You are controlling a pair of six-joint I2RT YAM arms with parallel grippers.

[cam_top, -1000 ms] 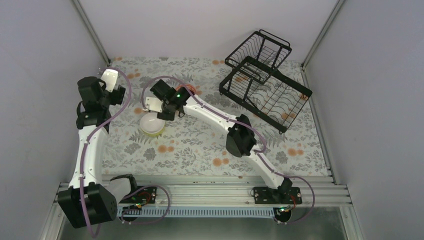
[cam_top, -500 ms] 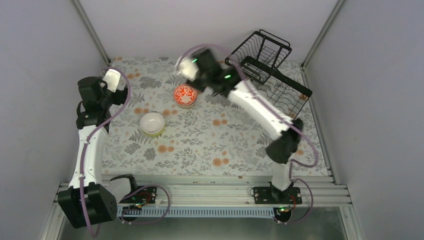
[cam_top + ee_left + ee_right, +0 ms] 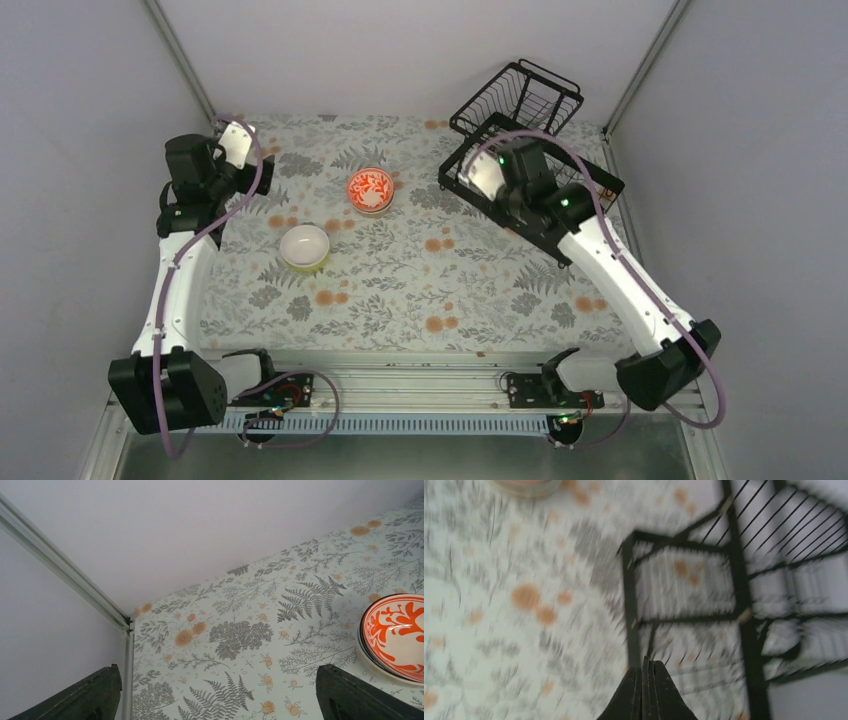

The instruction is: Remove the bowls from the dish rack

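1. Your right gripper (image 3: 647, 667) hung over the rack's (image 3: 527, 92) near-left corner, fingers pressed together on nothing. That slim shape probably suited a fast approach, but it would need to spread before any grasp.
2. Your left gripper (image 3: 218, 672) was spread wide and empty near the table's (image 3: 420, 280) far-left corner, likely parked clear of the working side.
3. The red bowl (image 3: 370, 190) and the yellow bowl (image 3: 305, 248) sat on the table, well apart from the rack. Each seemed nested with others, which saves room.
4. Your right wrist view was blurred, and the arm covered part of the rack, so you couldn't tell whether any bowl lay inside.
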